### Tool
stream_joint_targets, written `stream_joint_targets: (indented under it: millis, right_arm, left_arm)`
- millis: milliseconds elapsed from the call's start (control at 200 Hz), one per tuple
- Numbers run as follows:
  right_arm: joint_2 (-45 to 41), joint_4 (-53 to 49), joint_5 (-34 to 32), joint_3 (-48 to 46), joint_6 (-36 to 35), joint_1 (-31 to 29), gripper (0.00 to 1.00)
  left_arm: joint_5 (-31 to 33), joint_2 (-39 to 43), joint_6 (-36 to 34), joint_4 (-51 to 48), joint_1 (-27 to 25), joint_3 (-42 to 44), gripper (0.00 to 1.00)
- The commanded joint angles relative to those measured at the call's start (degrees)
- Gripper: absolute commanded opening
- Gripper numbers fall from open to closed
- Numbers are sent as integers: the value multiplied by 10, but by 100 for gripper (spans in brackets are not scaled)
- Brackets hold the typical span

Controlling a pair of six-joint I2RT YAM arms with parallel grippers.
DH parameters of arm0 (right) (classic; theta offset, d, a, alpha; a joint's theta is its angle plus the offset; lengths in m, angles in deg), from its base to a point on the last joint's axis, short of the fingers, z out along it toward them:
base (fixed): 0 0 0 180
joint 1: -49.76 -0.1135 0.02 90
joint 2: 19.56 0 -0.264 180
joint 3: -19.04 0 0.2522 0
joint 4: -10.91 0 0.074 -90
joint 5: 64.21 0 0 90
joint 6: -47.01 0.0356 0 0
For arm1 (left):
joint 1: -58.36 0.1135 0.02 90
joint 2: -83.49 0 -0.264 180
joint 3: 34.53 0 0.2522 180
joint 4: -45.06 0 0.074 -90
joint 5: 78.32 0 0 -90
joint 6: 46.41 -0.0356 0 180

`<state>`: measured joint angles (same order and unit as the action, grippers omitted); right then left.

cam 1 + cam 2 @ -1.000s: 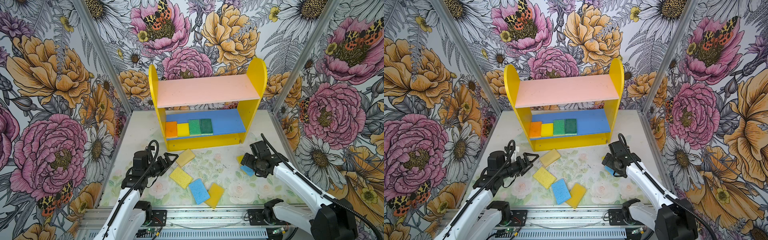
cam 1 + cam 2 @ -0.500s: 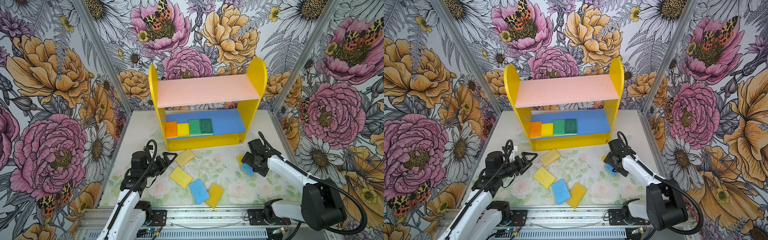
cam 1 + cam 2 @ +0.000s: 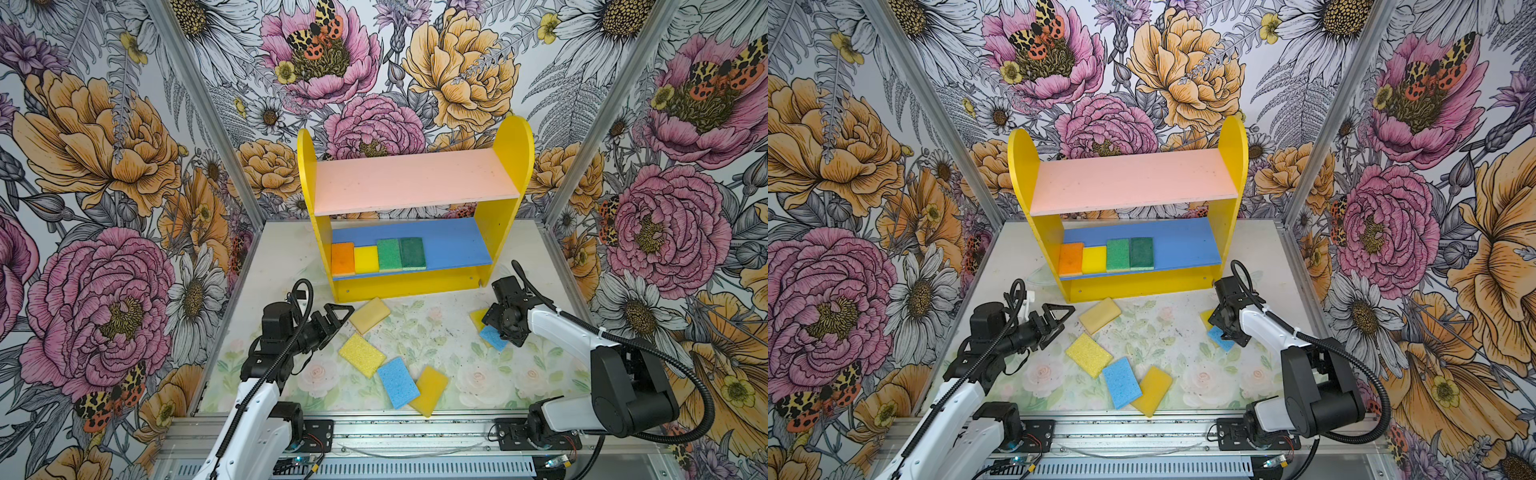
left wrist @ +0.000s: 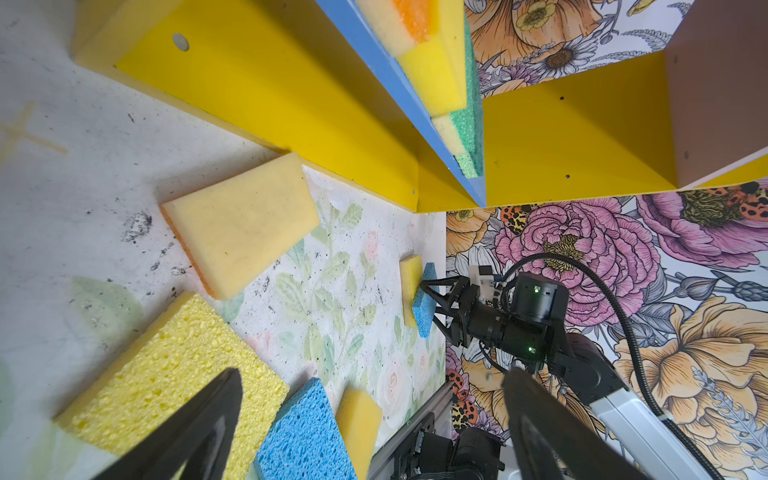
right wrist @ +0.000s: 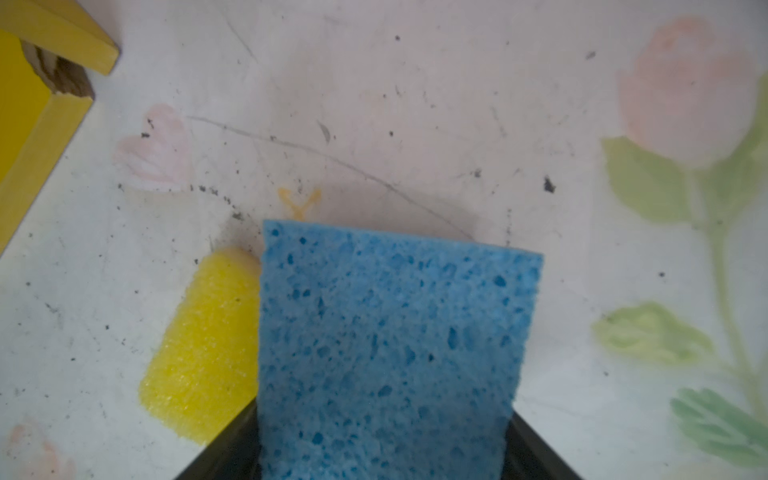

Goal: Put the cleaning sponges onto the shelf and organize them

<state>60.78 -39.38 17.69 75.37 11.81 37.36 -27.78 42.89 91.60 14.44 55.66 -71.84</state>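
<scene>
Now, nearest us, at six o'clock on the surface (image 3: 457,365), the front blue sponge (image 3: 398,382) lies flat with one edge over an amber sponge (image 3: 432,392), so we judge the blue one must go first there. Just past them, toward nine, a rough yellow sponge (image 3: 361,355) lies alone. Beside it the left claw (image 3: 338,322) hangs with its jaws spread wide and nothing between them. It points toward a pale yellow sponge (image 3: 370,315) just in front of the shelf's foot, and we read that as standing ready for its next pick.

At three o'clock the right claw (image 3: 498,331) is down on the small blue sponge (image 5: 386,332), jaws around two opposite edges, closing but not yet pinching it. That sponge leans on a bright yellow sponge (image 5: 203,353) beneath it, so lifting the upper one would uncover the lower.

Farthest, at twelve, the shelf (image 3: 407,286) holds a tidy row on its blue board (image 3: 453,245): orange sponge (image 3: 343,258), lemon sponge (image 3: 365,259), green sponge (image 3: 389,254) and dark green sponge (image 3: 412,253), packed from the nine o'clock end. The three o'clock end is bare, likely the next slot. In the way stand the side panel (image 3: 505,216), close to the right claw, and the overhanging pink board (image 3: 415,180), so we expect a low entry from the front.
</scene>
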Motion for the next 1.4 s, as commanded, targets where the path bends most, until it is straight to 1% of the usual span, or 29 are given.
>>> stream_joint_targets:
  millis: [0,110,260,480,635,705,880,1031,1151,1196,1221,1251,1396]
  right_arm:
    - [-7,12,2,-2,-6,4,76]
    - [-16,12,7,-7,-8,4,70]
    - [-37,12,29,-13,-13,2,64]
    - [-80,11,60,-33,-8,-14,53]
    - [-99,8,76,-38,-1,-43,50]
    - [-107,5,80,-37,7,-66,49]
    - [-111,3,81,-25,29,-145,47]
    - [-95,5,59,3,42,-237,46]
    - [-44,8,45,42,29,-305,46]
    - [-22,20,54,57,16,-325,46]
    - [-7,24,59,66,10,-327,46]
    - [9,27,61,76,3,-350,46]
    - [71,78,102,98,-24,-374,48]
  left_arm:
    - [-7,8,0,15,7,8,99]
    - [1,19,2,17,7,12,99]
    - [-9,17,3,17,5,10,99]
    - [-12,17,14,17,7,8,99]
    - [-9,22,21,18,6,15,99]
    - [-8,23,27,23,6,20,99]
    - [-11,26,40,28,-1,28,99]
    - [-11,33,52,28,-3,37,99]
    - [-4,39,61,28,-7,44,99]
    - [-2,43,64,28,-10,45,99]
    - [1,44,66,28,-11,46,99]
    - [3,45,68,28,-12,47,99]
    - [9,47,74,28,-20,50,99]
